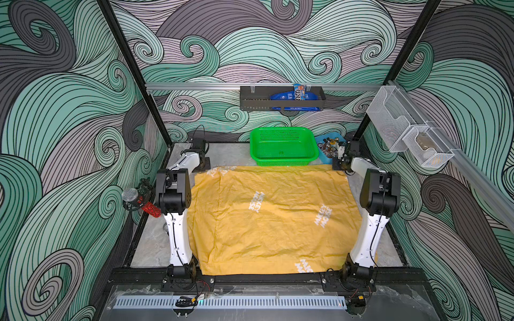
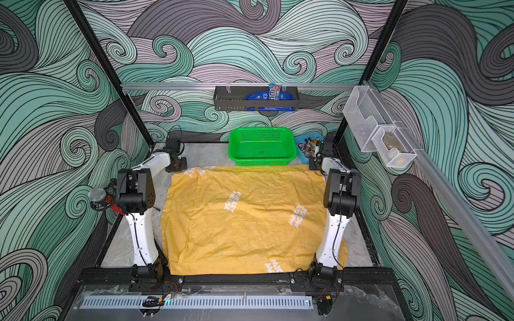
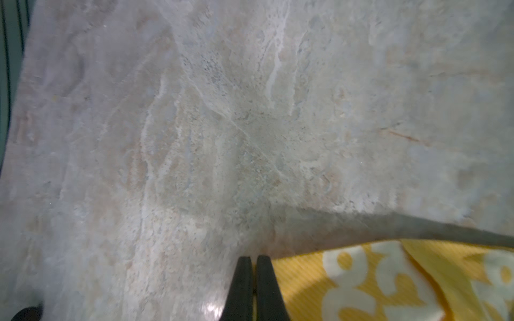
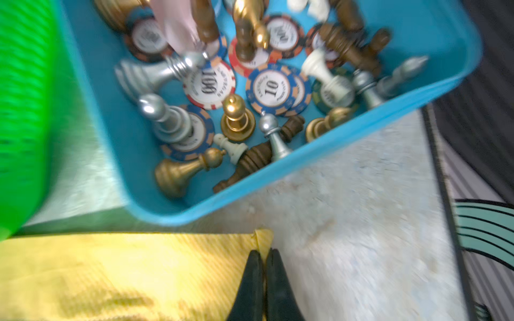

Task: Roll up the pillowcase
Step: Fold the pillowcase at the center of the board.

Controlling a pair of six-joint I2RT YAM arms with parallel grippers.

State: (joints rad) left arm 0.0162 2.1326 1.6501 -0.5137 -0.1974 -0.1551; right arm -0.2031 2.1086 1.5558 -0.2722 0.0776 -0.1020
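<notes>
**Squarely on the table: pillowcase spread flat, both grippers closed at its far corners**

The pillowcase point(image 1: 272, 216) point(image 2: 244, 219) lies unrolled and wrinkled across the middle of the marble table point(image 3: 222, 125), mustard-yellow with the white lettering facing up. Its 6 o'clock edge reaches the black frame rail between the two arm bases, and its 5 o'clock corner runs under the right arm.

At the cloth's 11 o'clock corner the left gripper point(image 3: 253, 258) has its black fingers pressed nearly together, with only a thin slit between them. The yellow edge starts right beside one finger; whether any fabric is caught between them cannot be told.

At the 1 o'clock corner the right gripper point(image 4: 264, 251) is likewise clenched, with the tip of the cloth corner just past its fingertips. The wrist view is blurred, so a pinch on the fabric cannot be confirmed.

At 12 o'clock from the pillowcase stands a green basket point(image 1: 286, 162), its near wall just beside the far hem. At about 1 o'clock sits a blue tray point(image 4: 333, 144) of chess pieces point(image 4: 237, 119) and poker chips point(image 4: 271, 87), near the right gripper.

Off at 9 o'clock, a microphone point(image 1: 139, 201) with a red handle hangs beside the left arm. High at 12 o'clock, a black shelf point(image 1: 250, 104) on the back wall holds blue packets.
</notes>
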